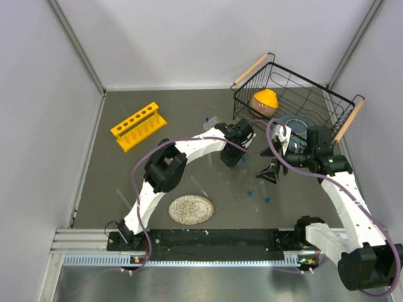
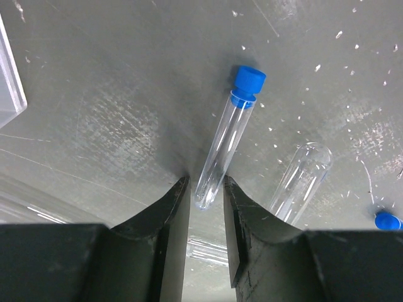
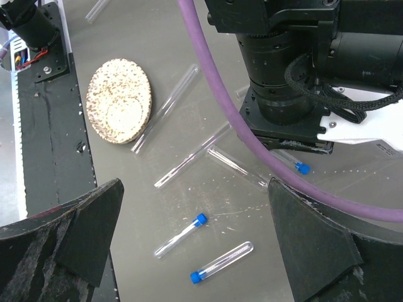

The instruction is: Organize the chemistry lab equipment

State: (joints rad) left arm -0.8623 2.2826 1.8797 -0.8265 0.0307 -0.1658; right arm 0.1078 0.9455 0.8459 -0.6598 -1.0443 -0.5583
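Near the middle of the table, the left hand is down over a blue-capped vial that lies flat. Its 2 fingers stand narrowly spread on either side of the vial's round end, with a sliver of table showing on each side, so it does not look pinched yet. An uncapped tube lies just beside it, lower right in the left wrist view, and a corner of the small clear rack shows at the upper left edge. The right hand hovers right of centre, spread wide and holding nothing. Beneath it, 2 more capped vials and several long test tubes lie loose near the speckled disc. At upper left of the overhead view, the yellow 6-hole rack appears empty. Judging from this, the sorting has barely started: nothing seems racked, and every visible tube is still to be lifted and placed.
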